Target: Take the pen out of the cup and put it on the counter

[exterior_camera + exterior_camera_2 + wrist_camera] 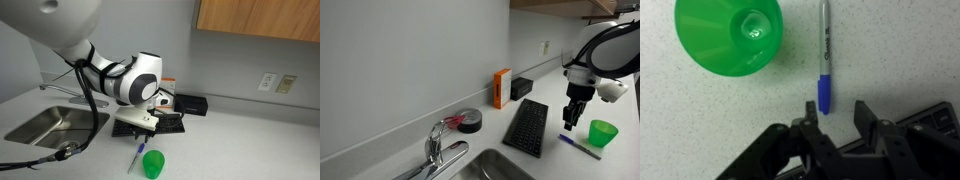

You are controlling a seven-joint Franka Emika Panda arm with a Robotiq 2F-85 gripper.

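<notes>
In an exterior view the gripper (150, 118) hangs low over the counter (230, 140), in front of the keyboard (150, 124). The pen (137, 157) lies flat on the white surface, just beside the cup (152, 164) and not in it. The sink (48, 122) is well off to one side. I cannot read the jaws from here.

From the opposite exterior angle I see the gripper (571, 122) clear of the counter (560, 160), between the keyboard (528, 127) and the cup (603, 132). The pen (580, 147) lies below it and touches nothing but the surface.

The wrist view settles it. The jaws stand apart with nothing between them, and the fingers (811, 122) frame the pen's (824, 55) blue capped end from above. The cup (728, 35) is empty and upright, near the pen but apart from it.

I judge the placing done, so what remains is a clean exit. I would keep the jaws wide and lift straight up, with no sideways drift. A finger brushing that round barrel could roll it toward the cup. I would also watch the keyboard edge close behind the gripper.
</notes>
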